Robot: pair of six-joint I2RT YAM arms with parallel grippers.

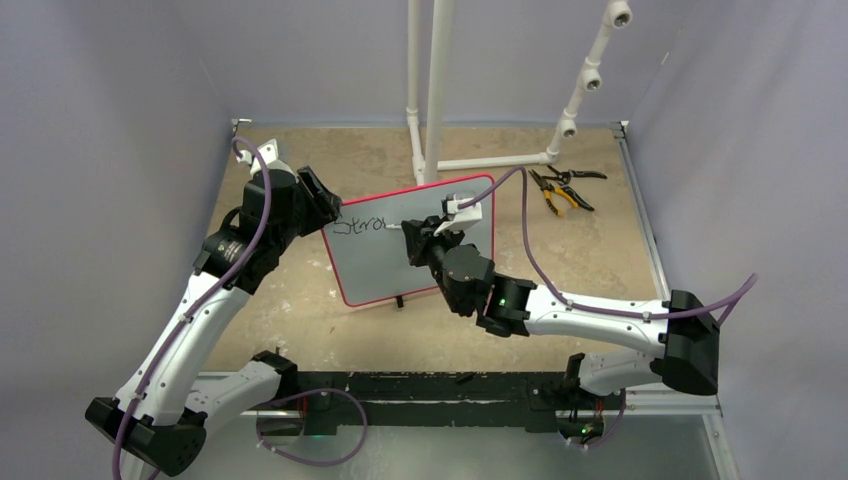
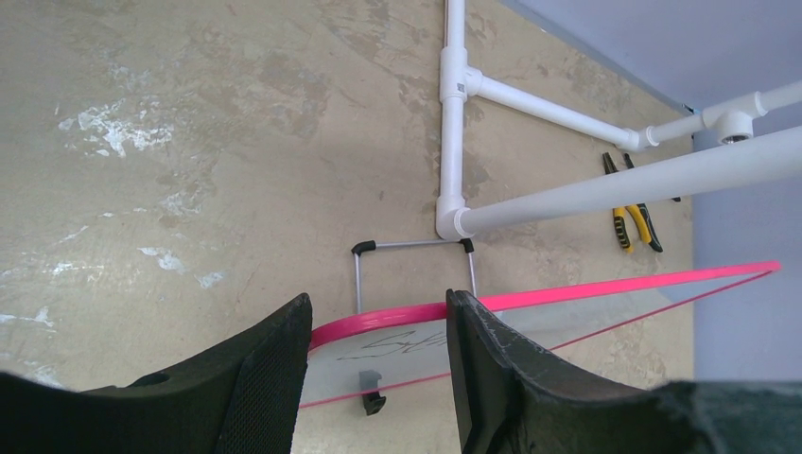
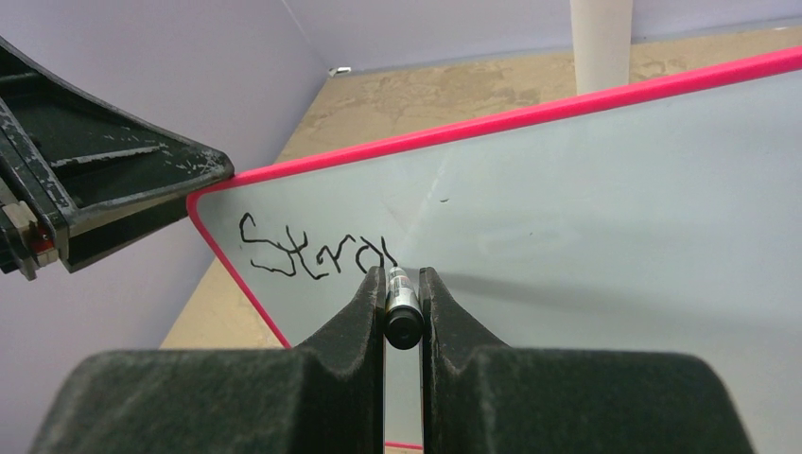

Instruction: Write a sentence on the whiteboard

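The whiteboard (image 1: 400, 270) stands tilted mid-table, pale with a red-pink border (image 3: 511, 118). The sentence (image 1: 362, 224) is a few black handwritten letters at the board's top left (image 3: 312, 253). My right gripper (image 3: 402, 274) is shut on a black marker (image 3: 402, 317), whose tip touches the board at the end of the last letter. In the top view that gripper (image 1: 415, 235) hangs over the board's upper middle. My left gripper (image 1: 325, 205) is at the board's top-left corner. Its jaws are open, and the board's corner (image 2: 397, 326) shows in the gap between the fingertips (image 2: 378, 312).
A white pipe frame (image 1: 437, 90) stands behind the board, with its base tubes (image 2: 454, 123) on the table. Yellow and black pliers (image 1: 560, 190) lie at the back right. A wire stand (image 2: 413, 246) props up the board from behind. Walls close in the table on its sides.
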